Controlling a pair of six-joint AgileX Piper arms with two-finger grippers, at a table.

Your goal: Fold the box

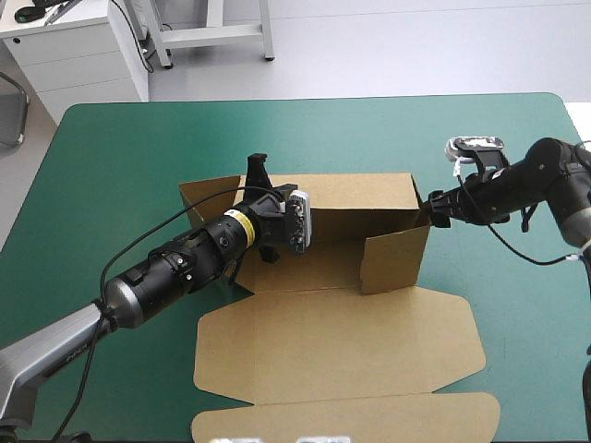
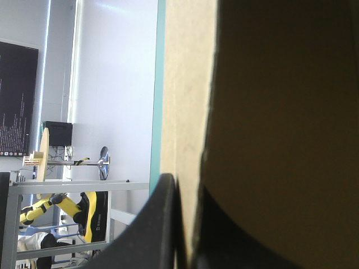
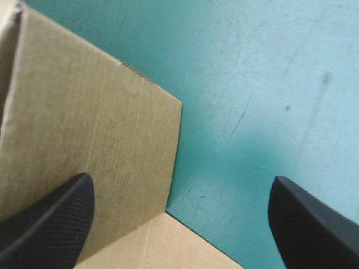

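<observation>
- The box (image 1: 342, 341) sits at the middle of the worktop (image 1: 120, 148), partly raised. Its back wall and right end wall stand upright. Its lid lies flat toward the near edge, and a left flap splays outward.
- My left jaws are clenched on the box, all but closed. A sheet of brown board stands between one black finger (image 2: 164, 224) and the other, at the top of the back wall near its left end.
- My right jaws are released, spread wide, just outside the box's right end wall at its far corner.
- One right finger (image 3: 50, 218) lies against the brown wall in my wrist view, and the other (image 3: 314, 224) hangs over bare teal-green cover. I cannot tell whether the first one touches the board.
</observation>
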